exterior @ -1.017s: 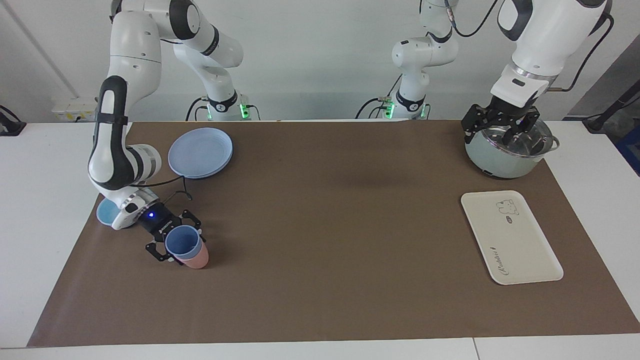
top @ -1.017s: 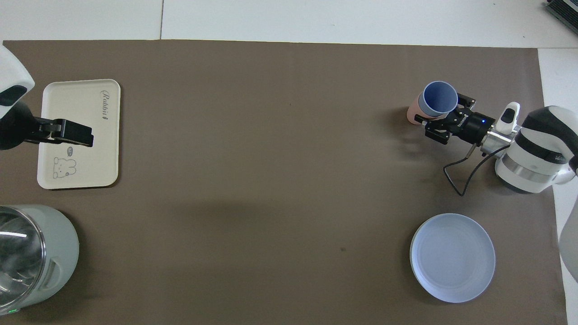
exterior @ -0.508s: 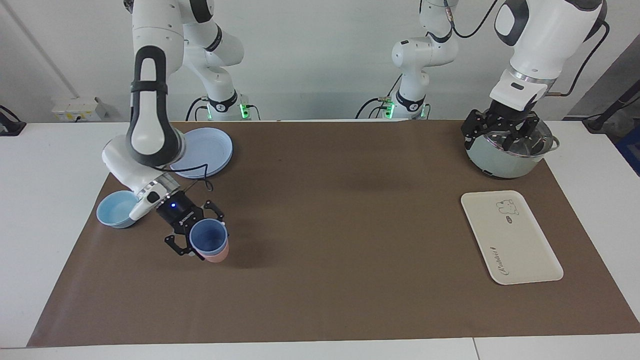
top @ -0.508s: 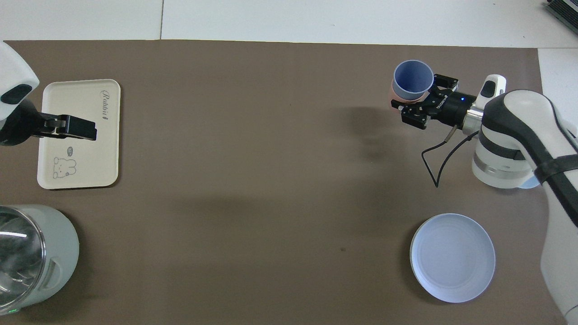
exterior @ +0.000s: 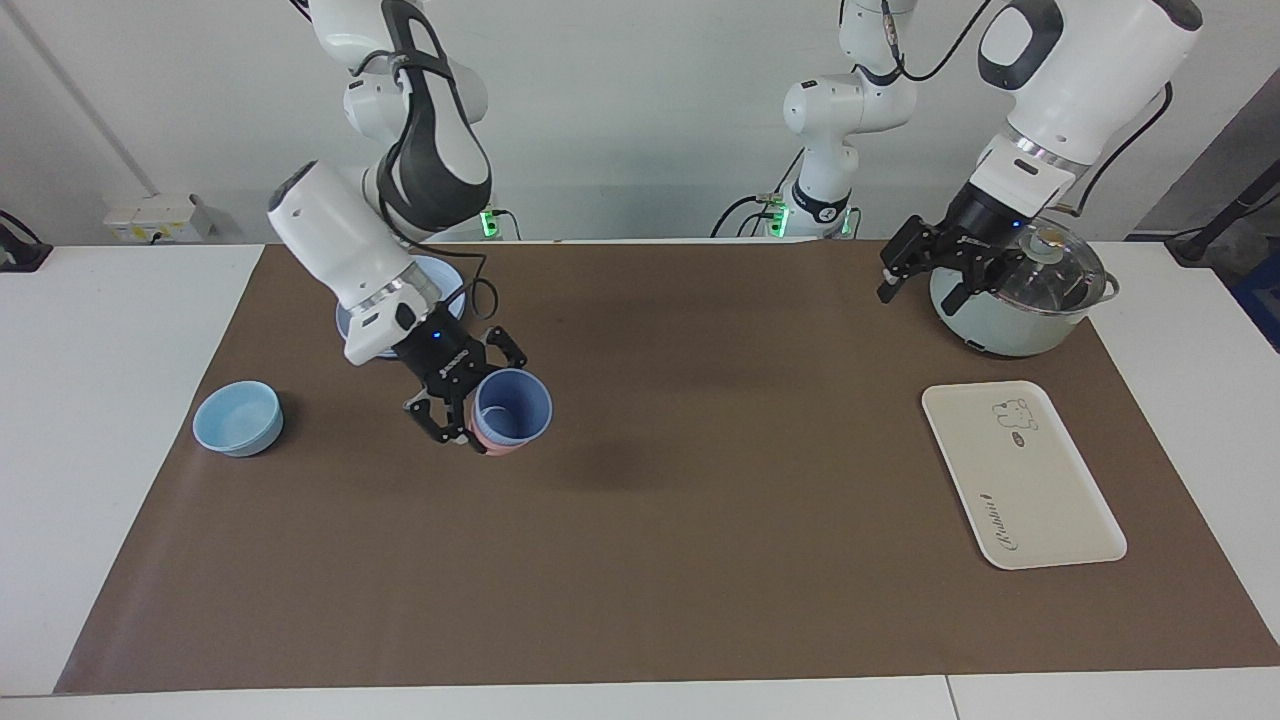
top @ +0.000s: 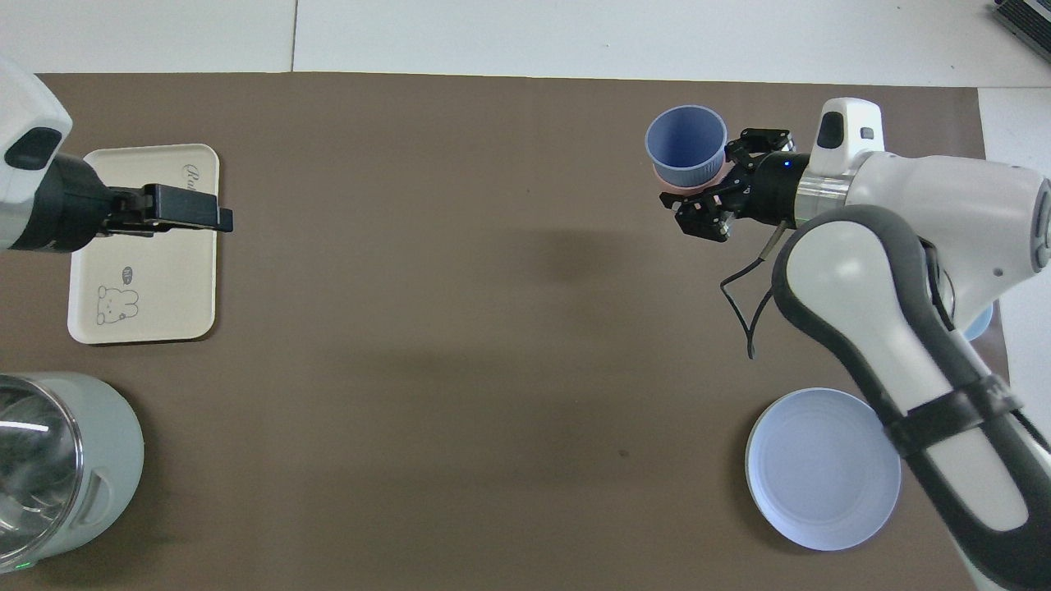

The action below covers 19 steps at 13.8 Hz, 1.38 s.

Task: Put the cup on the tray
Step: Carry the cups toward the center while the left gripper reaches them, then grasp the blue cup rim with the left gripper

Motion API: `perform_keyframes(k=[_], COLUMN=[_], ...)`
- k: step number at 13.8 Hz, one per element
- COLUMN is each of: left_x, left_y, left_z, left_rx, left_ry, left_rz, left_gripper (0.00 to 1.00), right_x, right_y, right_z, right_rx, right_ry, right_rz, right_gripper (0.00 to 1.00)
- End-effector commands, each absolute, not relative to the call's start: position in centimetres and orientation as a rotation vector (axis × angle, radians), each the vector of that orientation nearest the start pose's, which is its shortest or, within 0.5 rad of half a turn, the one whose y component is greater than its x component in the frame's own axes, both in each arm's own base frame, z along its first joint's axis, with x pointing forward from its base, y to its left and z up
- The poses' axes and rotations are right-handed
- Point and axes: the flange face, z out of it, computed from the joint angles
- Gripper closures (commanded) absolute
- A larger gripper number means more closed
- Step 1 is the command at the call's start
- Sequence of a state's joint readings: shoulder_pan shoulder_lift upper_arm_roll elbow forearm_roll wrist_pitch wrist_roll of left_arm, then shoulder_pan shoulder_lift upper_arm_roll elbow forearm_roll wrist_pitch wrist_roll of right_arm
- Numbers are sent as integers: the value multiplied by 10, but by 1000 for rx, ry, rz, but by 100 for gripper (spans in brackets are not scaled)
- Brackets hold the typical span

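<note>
The periwinkle-blue cup (exterior: 512,403) sits nested in a pink cup (exterior: 490,443). My right gripper (exterior: 478,402) is shut on this stack and holds it tilted in the air over the mat, near the blue plate. In the overhead view the cup (top: 686,148) shows with the right gripper (top: 719,179) beside it. The cream tray (exterior: 1020,475) lies empty on the mat at the left arm's end, and shows in the overhead view (top: 144,295). My left gripper (exterior: 935,272) hangs open and empty in the air beside the pot.
A pale-green pot with a glass lid (exterior: 1010,310) stands nearer to the robots than the tray. A round blue plate (top: 821,468) and a light-blue bowl (exterior: 238,417) lie at the right arm's end. A brown mat (exterior: 700,520) covers the table.
My right gripper lifted the stacked cups off the mat and carried them toward the table's middle and toward the robots. My left gripper shifted a little toward the table's middle.
</note>
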<state>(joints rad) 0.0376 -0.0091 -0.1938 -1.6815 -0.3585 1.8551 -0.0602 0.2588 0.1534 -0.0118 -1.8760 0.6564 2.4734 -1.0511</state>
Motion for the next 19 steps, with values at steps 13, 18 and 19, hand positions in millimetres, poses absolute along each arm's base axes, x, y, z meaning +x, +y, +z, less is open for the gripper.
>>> perform_keyframes(k=[13,18,19], left_x=[565,556,556], left_y=[-357,-368,-369], left_z=[537,535,536], left_rx=[-3840,-3833,-3834], left_ry=[-258,-203,-199], left_rz=[-392,-377,-379], left_gripper=[31,100,100], right_x=[573,573,573], right_y=[273,272,272], right_z=[513,512,512], right_rx=[-2654,-2655,-2655], right_ry=[-1421,-1423,-1423], right_rz=[-744,-746,-746], right_gripper=[100,100,100])
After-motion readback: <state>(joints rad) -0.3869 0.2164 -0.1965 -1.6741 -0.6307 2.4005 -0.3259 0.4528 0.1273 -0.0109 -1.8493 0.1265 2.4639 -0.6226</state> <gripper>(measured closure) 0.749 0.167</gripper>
